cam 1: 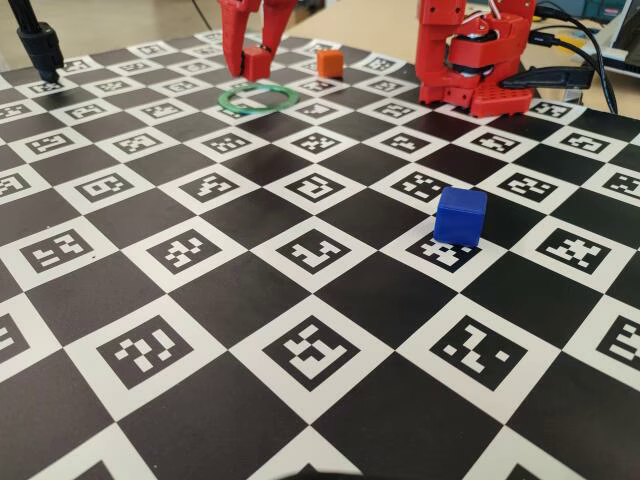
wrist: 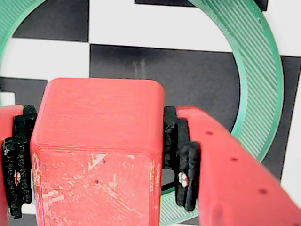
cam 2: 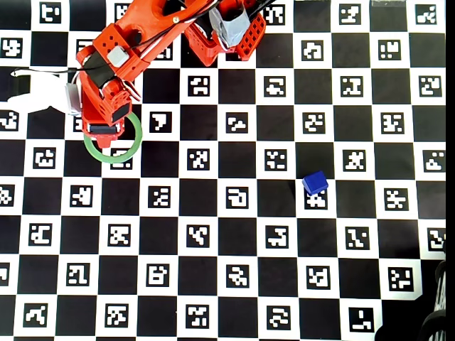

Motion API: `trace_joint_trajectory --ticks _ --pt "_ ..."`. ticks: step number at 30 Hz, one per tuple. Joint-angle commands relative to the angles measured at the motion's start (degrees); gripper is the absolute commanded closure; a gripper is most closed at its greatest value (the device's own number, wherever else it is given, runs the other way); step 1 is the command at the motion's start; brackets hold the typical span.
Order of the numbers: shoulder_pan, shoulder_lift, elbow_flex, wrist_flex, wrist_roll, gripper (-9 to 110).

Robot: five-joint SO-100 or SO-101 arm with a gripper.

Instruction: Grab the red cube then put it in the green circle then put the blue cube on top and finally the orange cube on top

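The table (cam 1: 300, 330) carries a stiff, flat black-and-white checkerboard sheet printed with marker patterns, giving the cubes a level seat. The red arm (cam 2: 117, 64) reaches from its base at the far edge of the fixed view, down over the ring.

The green circle (cam 1: 258, 98) is a thin, flat printed ring lying loose on the board. It is probably very light, so a nudge from a cube edge or a finger could slide it.

The gripper (wrist: 99, 155) is closed on the red cube (wrist: 96, 141), its black ribbed pads (wrist: 181, 155) pressed against two opposite side faces. The wrist view shows the cube hanging over the ring, with the ring's dark middle beyond it; the fixed view shows it just above the ring's far rim, not yet set down. The cube looks like rigid, matte printed plastic with rounded corners and fine layer lines. It is likely light and stiff, with enough grip for the pads. Flat parallel faces make the side-on pinch the sound hold, centred so the cube does not twist.

The blue cube (cam 1: 460, 216) sits alone, well away, near the middle right of the fixed view. The orange cube (cam 1: 330, 63) rests beyond the ring, near it. Both look to be the same kind of block and should take the same hold across opposite faces, but stacking will need square, gentle placement.
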Motion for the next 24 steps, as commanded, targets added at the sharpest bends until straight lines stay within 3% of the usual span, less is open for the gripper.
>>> trace_joint_trajectory --ticks 1,24 --pt "0.5 0.7 -0.7 -0.8 0.4 99" --pt "1.1 -5.3 -5.6 -1.9 1.5 99"
